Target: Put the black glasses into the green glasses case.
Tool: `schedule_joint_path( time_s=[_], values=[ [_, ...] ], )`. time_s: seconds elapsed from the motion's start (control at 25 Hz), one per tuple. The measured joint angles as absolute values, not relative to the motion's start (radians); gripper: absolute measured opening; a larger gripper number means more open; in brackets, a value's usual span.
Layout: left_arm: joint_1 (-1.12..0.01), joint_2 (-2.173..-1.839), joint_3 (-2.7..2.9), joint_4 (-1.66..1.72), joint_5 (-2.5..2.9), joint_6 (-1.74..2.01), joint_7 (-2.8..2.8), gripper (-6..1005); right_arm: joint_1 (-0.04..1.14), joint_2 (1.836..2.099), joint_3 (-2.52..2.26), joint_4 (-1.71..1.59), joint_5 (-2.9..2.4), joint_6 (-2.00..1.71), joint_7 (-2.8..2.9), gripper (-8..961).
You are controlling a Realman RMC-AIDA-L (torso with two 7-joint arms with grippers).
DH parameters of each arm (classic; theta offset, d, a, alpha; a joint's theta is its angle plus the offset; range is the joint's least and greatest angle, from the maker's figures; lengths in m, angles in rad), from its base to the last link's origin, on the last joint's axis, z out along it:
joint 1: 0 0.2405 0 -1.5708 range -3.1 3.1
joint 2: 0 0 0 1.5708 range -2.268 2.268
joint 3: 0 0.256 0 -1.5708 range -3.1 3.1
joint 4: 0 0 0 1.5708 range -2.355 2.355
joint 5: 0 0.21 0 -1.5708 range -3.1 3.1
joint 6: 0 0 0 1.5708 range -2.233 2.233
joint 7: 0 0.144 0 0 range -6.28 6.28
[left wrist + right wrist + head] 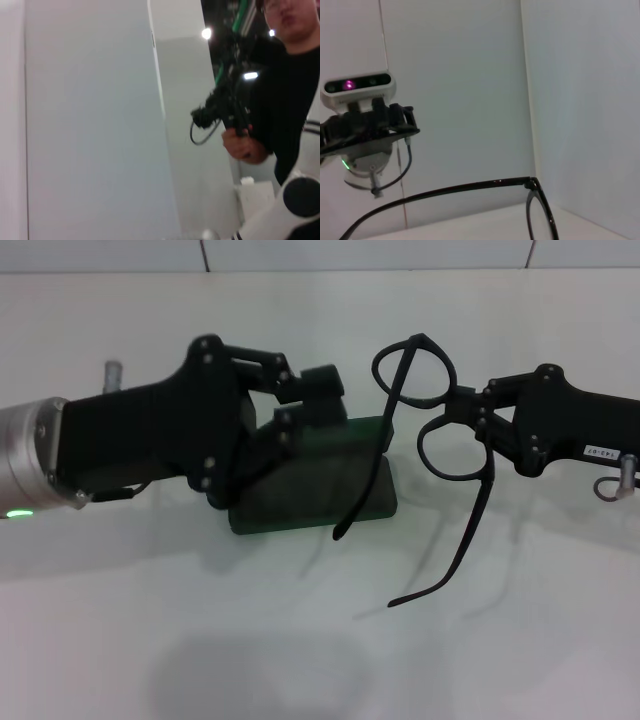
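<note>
The right gripper (468, 412) held the black glasses (432, 430) by the bridge, fingers closed on the frame, lenses raised and temple arms hanging over the desk (320, 660). The left gripper (300, 400) was closing empty, high above the green glasses case (340, 495), which rested on the desk just beside the glasses.
</note>
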State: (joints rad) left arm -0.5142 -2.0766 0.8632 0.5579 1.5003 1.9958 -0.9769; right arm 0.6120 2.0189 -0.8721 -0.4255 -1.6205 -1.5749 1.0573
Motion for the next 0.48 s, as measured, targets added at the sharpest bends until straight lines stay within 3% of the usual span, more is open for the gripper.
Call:
schedule_joint_path(
  time_s=[0.12, 0.48],
  values=[
    [-0.514, -2.085, 0.887, 0.554, 1.45, 2.002, -0.976, 108, 0.613, 2.02, -0.871, -0.414, -1.598, -1.603, 1.057, 50],
    [-0.513, -2.085, 1.026, 0.554, 1.306, 2.012, -0.972, 16, 0.649, 2.017, -0.871, -0.357, -1.539, -1.642, 1.085, 50]
  ],
)
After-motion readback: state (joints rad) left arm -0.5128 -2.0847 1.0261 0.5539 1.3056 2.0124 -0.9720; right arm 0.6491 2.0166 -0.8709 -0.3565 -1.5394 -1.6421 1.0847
